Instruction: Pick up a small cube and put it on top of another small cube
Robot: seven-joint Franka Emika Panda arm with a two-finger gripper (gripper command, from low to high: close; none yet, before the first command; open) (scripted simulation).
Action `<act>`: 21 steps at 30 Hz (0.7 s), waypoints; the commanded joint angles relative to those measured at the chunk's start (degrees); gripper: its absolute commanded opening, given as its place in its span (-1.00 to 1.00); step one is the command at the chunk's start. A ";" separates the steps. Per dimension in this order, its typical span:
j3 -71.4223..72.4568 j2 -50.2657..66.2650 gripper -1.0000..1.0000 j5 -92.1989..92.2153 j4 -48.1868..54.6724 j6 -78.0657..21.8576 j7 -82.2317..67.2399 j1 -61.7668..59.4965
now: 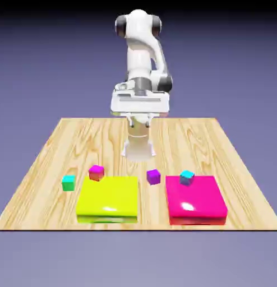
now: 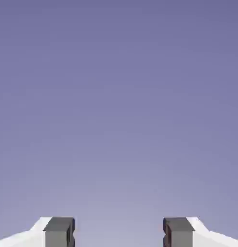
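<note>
Pincer [image 2: 119,232] open and empty, aimed at plain backdrop, presumably ready before any reach; violet cube [image 1: 153,177] on wooden table [image 1: 185,143] (handily, beside the gap between yellow slab [image 1: 109,193] and pink slab [image 1: 195,193]), likely for finger room.

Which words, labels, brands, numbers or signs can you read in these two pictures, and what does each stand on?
None: no text can be read on the robot arm, the wooden table, the yellow slab, the pink slab or the small cubes.
The hand view shows no lettering either.
</note>
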 commanded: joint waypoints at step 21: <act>-14.84 26.98 0.00 48.86 -9.18 -27.32 22.87 16.22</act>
